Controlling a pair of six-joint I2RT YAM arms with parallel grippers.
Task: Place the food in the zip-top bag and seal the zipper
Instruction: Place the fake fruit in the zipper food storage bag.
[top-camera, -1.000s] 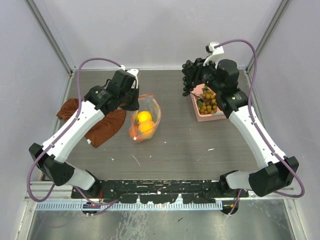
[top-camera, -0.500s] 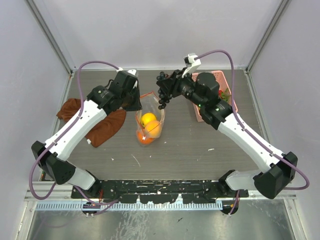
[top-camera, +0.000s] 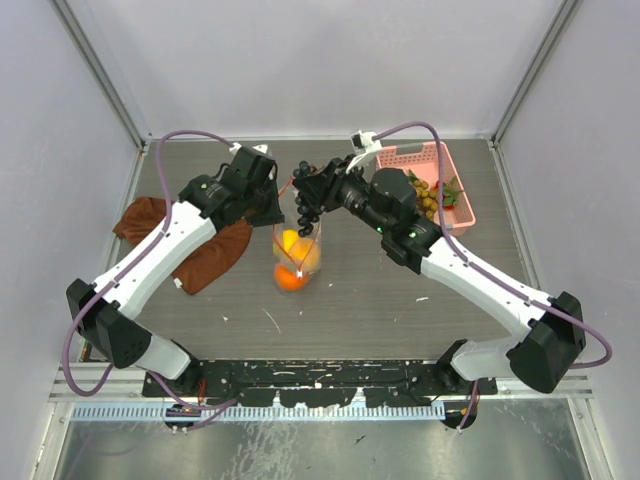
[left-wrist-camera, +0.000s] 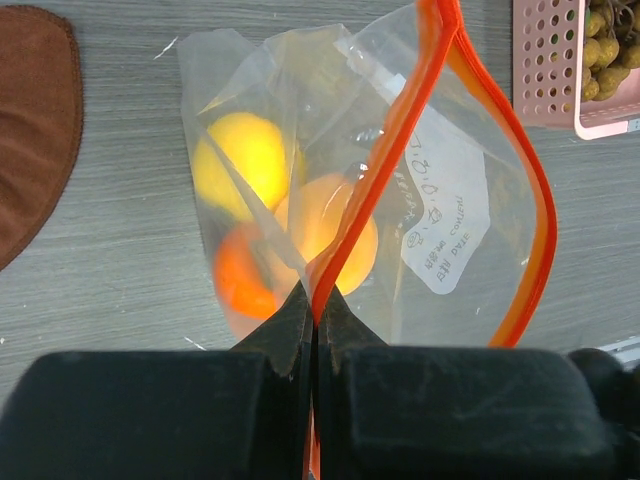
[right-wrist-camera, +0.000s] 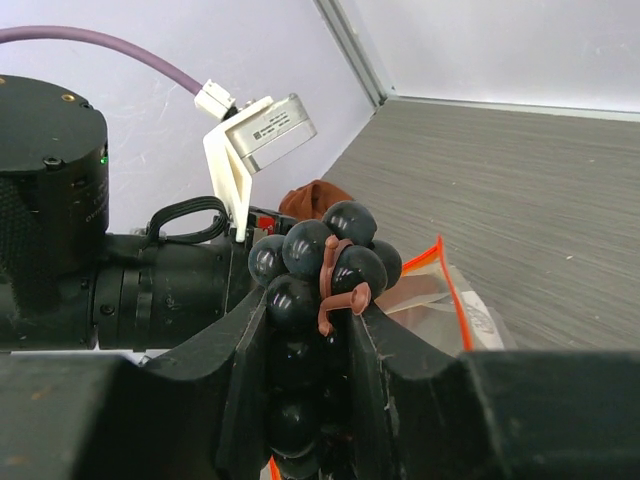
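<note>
I read the left gripper (left-wrist-camera: 315, 310) as pinched fully closed on the zipper (left-wrist-camera: 400, 130), holding the zip-top bag (top-camera: 297, 250) upright with its mouth open near the table's middle. The bag contains two orange round fruits (left-wrist-camera: 330, 235) and a yellow one (left-wrist-camera: 245, 160). The right gripper (right-wrist-camera: 305, 340) clamps the dark grapes (right-wrist-camera: 320, 260) above the bag mouth. The pink basket (top-camera: 425, 160), at the table's far right corner, contains tan-brown berries (top-camera: 430, 195).

Pink basket (left-wrist-camera: 560, 70) cut off by the left wrist view's right edge, brown cloth (left-wrist-camera: 35, 120) cropped at its left edge, print on the zip-top bag (left-wrist-camera: 440, 215) too blurred to read, lower dark grapes (right-wrist-camera: 320, 260) hidden between the right hand's (right-wrist-camera: 305, 330) fingers (right-wrist-camera: 240, 350)
</note>
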